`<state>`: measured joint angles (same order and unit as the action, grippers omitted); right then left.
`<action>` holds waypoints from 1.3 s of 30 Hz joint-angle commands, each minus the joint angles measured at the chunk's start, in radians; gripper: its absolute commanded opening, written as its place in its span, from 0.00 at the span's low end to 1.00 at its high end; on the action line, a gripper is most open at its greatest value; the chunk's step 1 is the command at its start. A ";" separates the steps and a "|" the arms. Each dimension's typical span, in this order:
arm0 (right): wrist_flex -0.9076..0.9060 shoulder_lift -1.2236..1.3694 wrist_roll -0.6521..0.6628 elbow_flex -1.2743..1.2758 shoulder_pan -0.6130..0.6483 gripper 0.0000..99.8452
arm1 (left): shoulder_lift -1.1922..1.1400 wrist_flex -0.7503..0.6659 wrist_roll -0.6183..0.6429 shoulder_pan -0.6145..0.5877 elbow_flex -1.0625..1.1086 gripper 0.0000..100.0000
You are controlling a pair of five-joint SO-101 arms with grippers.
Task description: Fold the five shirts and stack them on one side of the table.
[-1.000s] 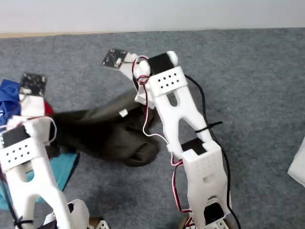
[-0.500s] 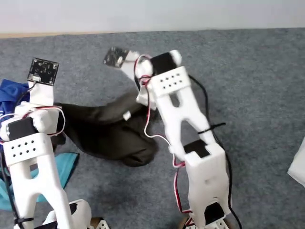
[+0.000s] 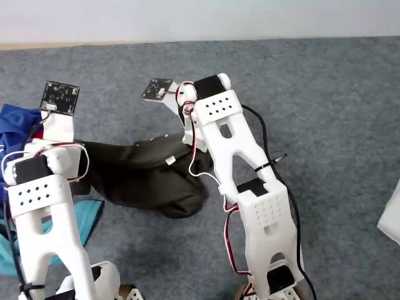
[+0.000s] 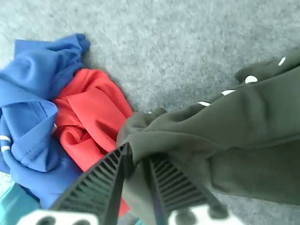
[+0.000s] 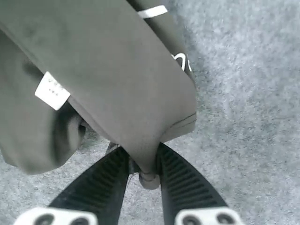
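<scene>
A dark olive shirt hangs stretched between both arms over the grey table. My left gripper is shut on one bunched edge of the olive shirt. My right gripper is shut on a fold of the olive shirt, whose white tag faces the camera. In the high view the left arm stands at the shirt's left end and the right arm at its right end. A blue shirt and a red shirt lie crumpled beside the left gripper.
A teal shirt lies under the left arm near the front left. The blue shirt sits at the table's left edge. Something white pokes in at the right edge. Bare grey carpet spreads right of the right arm.
Both arms have carried the olive shirt a little; the left gripper shifted away from the front edge, and the right wrist turned slightly. The shirt still hangs between them.
</scene>
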<state>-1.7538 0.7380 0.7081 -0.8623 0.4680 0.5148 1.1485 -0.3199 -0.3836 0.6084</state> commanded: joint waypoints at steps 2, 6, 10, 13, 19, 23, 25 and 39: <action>-0.027 -0.015 0.008 -0.080 -0.002 0.06 | 0.015 0.003 0.006 0.000 -0.004 0.00; -0.033 -0.013 0.008 -0.161 -0.002 0.06 | 0.015 0.003 0.006 0.000 -0.004 0.00; -0.035 -0.007 0.008 -0.203 -0.001 0.06 | 0.014 0.003 0.006 0.000 -0.004 0.00; -0.035 0.005 0.008 -0.196 0.007 0.06 | 0.014 0.003 0.006 0.000 -0.004 0.00; -0.033 0.065 0.009 -0.196 0.022 0.01 | 0.014 0.006 0.006 0.000 -0.004 0.00; -0.028 0.067 0.017 -0.206 0.016 0.01 | 0.015 0.008 0.006 0.000 -0.004 0.00; -0.035 0.042 0.015 -0.233 -0.002 0.01 | 0.018 0.008 0.006 0.000 -0.004 0.00; -0.042 -0.228 -0.008 -0.278 -0.166 0.01 | 0.021 0.009 0.069 0.003 -0.053 0.00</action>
<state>-1.7538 0.6168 0.7142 -1.0986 0.3406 0.5148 1.1485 -0.3076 -0.3836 0.6068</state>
